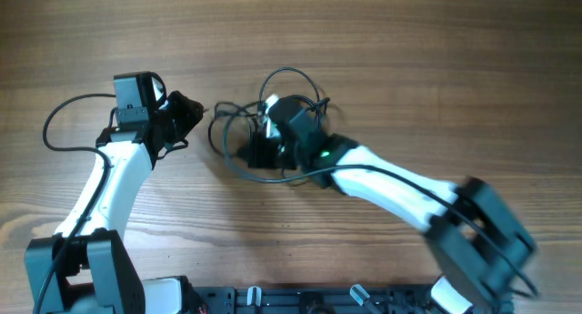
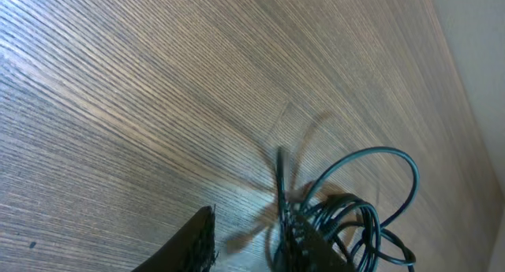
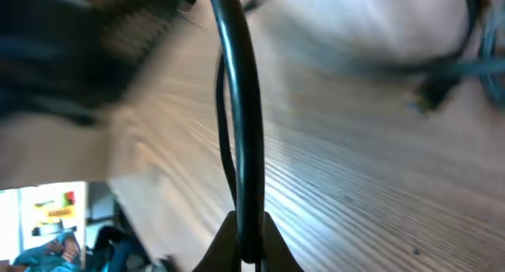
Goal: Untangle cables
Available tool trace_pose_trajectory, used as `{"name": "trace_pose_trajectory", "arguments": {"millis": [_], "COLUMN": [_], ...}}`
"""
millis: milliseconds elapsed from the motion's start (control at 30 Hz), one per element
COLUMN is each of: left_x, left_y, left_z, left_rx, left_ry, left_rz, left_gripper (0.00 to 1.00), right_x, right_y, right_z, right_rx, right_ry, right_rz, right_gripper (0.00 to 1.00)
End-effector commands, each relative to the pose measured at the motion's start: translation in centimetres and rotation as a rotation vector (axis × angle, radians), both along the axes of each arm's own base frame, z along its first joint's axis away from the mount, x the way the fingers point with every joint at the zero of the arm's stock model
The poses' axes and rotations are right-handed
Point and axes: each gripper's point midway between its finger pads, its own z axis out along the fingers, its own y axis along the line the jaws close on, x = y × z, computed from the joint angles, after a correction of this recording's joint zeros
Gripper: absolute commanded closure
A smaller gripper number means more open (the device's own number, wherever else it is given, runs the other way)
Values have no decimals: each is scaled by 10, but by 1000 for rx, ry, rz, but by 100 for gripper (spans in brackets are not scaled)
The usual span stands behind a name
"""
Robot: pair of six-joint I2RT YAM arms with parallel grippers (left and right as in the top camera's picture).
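Observation:
The cables (image 1: 289, 75) lie as a loose black tangle of loops at the table's middle. My right gripper (image 1: 259, 152) reaches into the tangle from the right. In the right wrist view it (image 3: 250, 244) is shut on one thick-looking black cable (image 3: 245, 106) that runs straight up from the fingertips; a second strand with a small plug (image 3: 430, 92) lies blurred at the upper right. My left gripper (image 1: 189, 114) sits just left of the tangle. In the left wrist view its jaws (image 2: 252, 252) stand apart with bare wood between them, and the cables (image 2: 379, 217) lie beyond the right finger (image 2: 312, 252).
The wooden table (image 1: 409, 50) stretches all around the tangle. A dark rail (image 1: 273, 300) runs along the front edge. The left arm's own thicker wire (image 1: 56, 123) loops out at the far left. The table's edge (image 3: 118, 193) shows at the lower left of the right wrist view.

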Motion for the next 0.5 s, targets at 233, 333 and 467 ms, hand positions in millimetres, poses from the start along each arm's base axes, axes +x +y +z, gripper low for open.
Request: {"name": "trace_pose_trajectory", "arguments": {"millis": [233,333,467], "left_x": [-1,0,1], "left_y": [-8,-19,-27], "left_z": [-2,-1,0], "left_rx": [16,17,24], "left_ry": [-1,-12,-20], "left_rz": [-27,-55,-74], "left_gripper": [65,63,61], "right_x": [-5,-8,-23], "right_y": [-33,-45,-59], "right_z": [75,105,149], "right_rx": [126,300,498], "right_ry": [-79,-51,-117], "right_rz": [113,248,460], "right_gripper": [96,96,96]}}
